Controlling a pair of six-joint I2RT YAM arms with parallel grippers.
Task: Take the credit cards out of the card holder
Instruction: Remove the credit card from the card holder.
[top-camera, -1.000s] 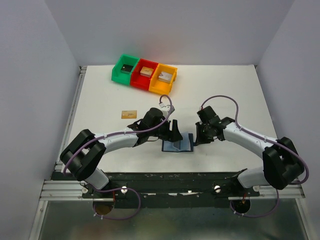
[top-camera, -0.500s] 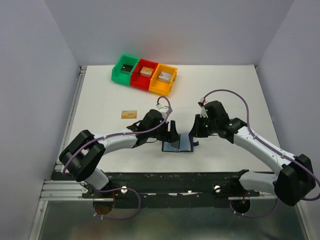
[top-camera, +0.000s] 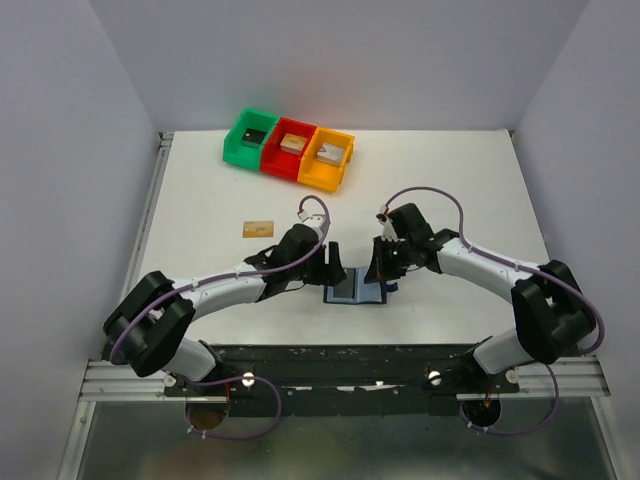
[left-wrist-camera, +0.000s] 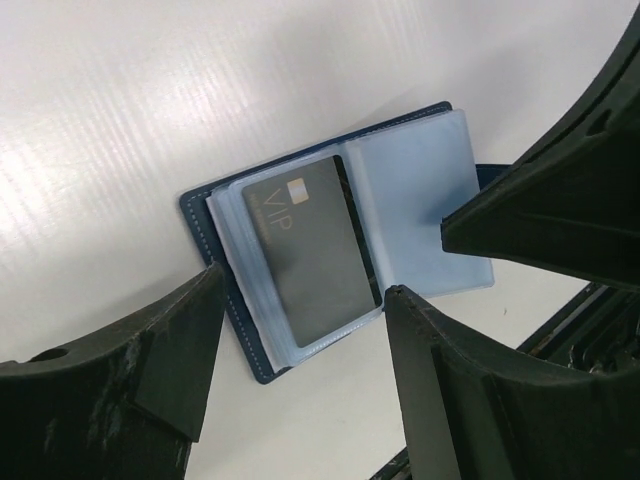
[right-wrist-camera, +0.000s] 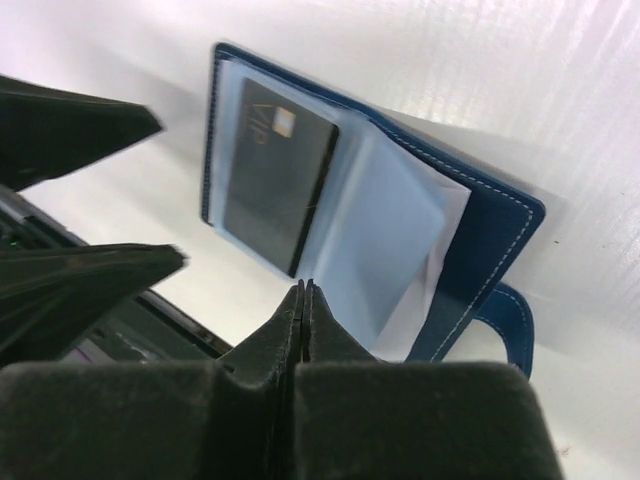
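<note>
Holder open, black card showing.
Holder (top-camera: 357, 291) at table's 6 o'clock; black card (left-wrist-camera: 310, 250) sits in its 9 o'clock pocket. Left gripper (left-wrist-camera: 305, 298) fingers apart, straddling it, likely to steady it. Right gripper (right-wrist-camera: 303, 290) fingers together at the leaf edge, probably holding it lifted. Tan card (top-camera: 258, 228) lies at 10 o'clock.

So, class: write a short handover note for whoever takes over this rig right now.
Left gripper open, over the card holder.
Right gripper shut at the edge of its clear pockets; whether it pinches one is unclear.
Card holder lies open on the table.
Done: tan-gold card out, on the table.
To do: black card in its pocket; other cards not visible.
</note>
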